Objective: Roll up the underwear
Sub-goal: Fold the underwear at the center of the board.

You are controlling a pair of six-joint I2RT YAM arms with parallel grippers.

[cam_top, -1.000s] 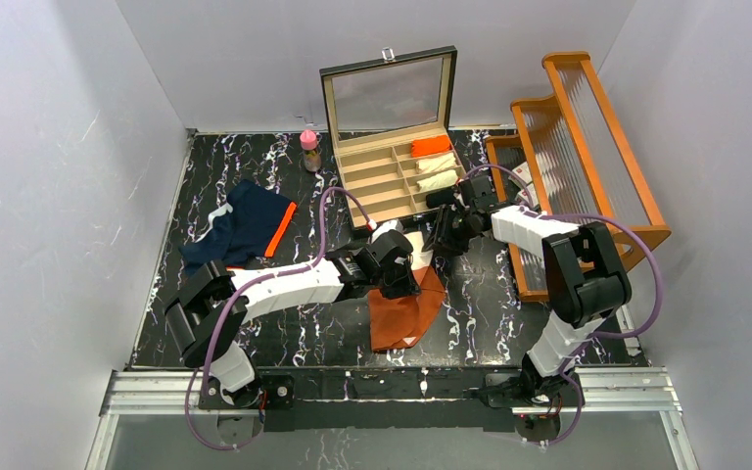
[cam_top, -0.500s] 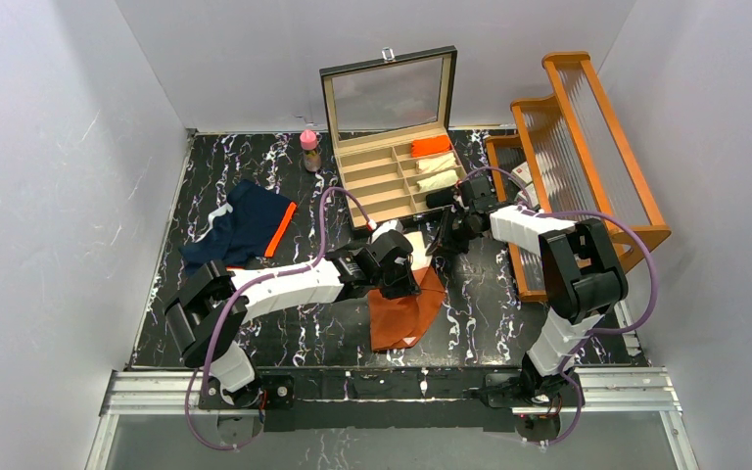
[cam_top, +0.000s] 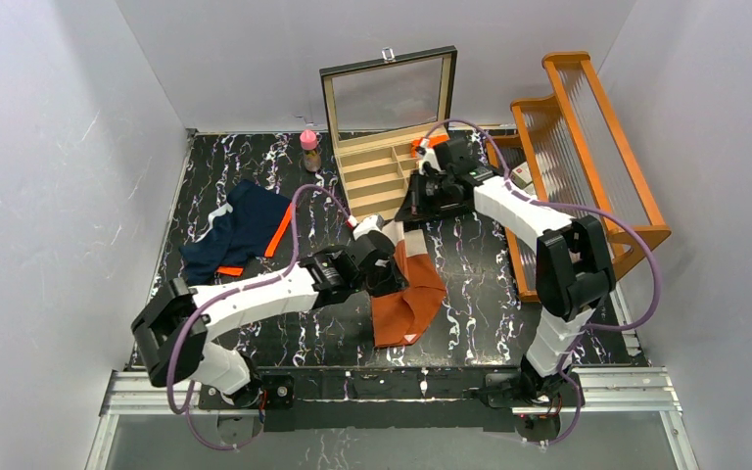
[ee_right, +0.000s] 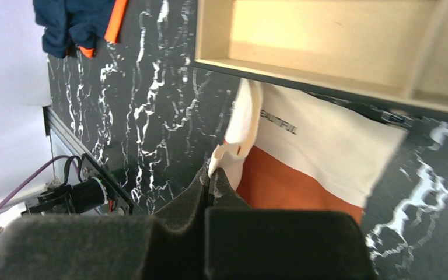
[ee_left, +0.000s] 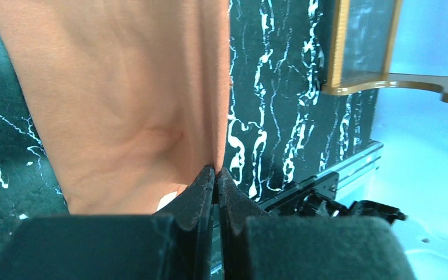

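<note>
You should count two pieces of underwear on the desk: one rust-orange pair and one navy pair. You should also count one compartmented wooden box, one pink-capped bottle and one wooden rack. Two hands are in view: one left hand and one right hand.

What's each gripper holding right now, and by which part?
Both hold the rust-orange underwear: left gripper pinches its orange fabric edge, right gripper pinches the white waistband edge.
</note>
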